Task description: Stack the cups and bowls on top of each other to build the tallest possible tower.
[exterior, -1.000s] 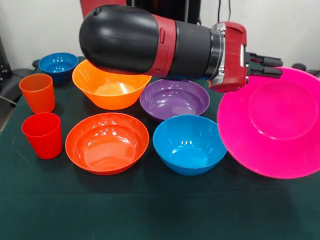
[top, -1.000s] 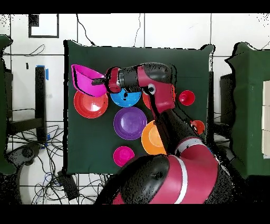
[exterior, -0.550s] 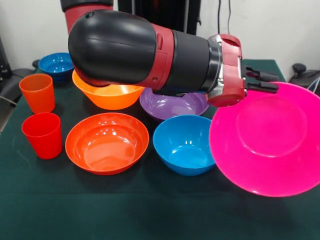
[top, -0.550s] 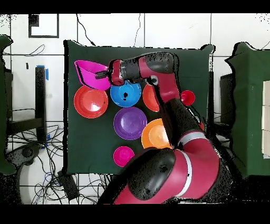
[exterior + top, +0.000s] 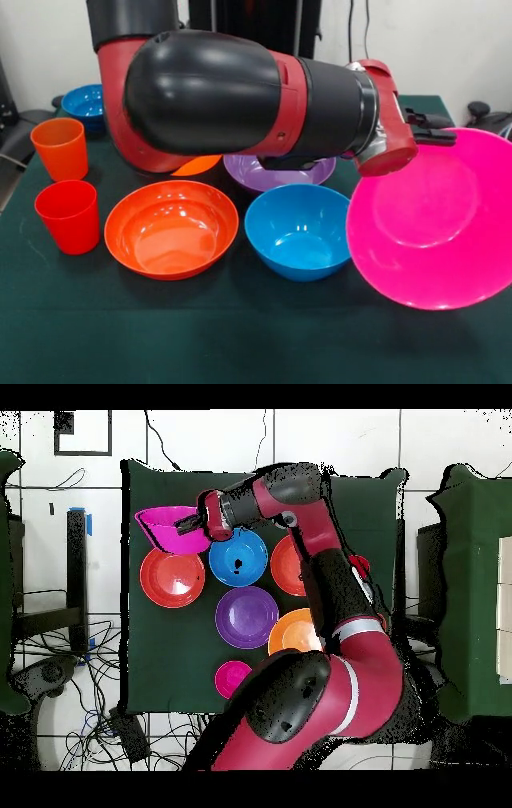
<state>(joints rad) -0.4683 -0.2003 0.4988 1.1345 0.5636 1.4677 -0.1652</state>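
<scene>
My gripper (image 5: 434, 130) is shut on the rim of the large pink bowl (image 5: 436, 228), which hangs tilted over the table's right side with its hollow facing the camera. From overhead, the gripper (image 5: 192, 525) holds the pink bowl (image 5: 166, 530) just above a red-orange bowl (image 5: 172, 578). On the cloth sit a light blue bowl (image 5: 302, 230), a red-orange bowl (image 5: 171, 228), a purple bowl (image 5: 280, 170), a small dark blue bowl (image 5: 82, 102), an orange cup (image 5: 60, 148) and a red cup (image 5: 68, 216). The large orange bowl (image 5: 197, 166) is mostly hidden behind my arm.
My bulky arm (image 5: 240, 96) spans the middle of the table above the bowls. The overhead view also shows a second red-orange bowl (image 5: 286, 566) partly under the arm and a small crimson bowl (image 5: 232, 678) near the robot's base. The green cloth (image 5: 240, 336) reaches the front edge.
My arm has swung further forward and now covers most of the large orange bowl. The pink bowl stayed gripped, dropping a little and tilting.
</scene>
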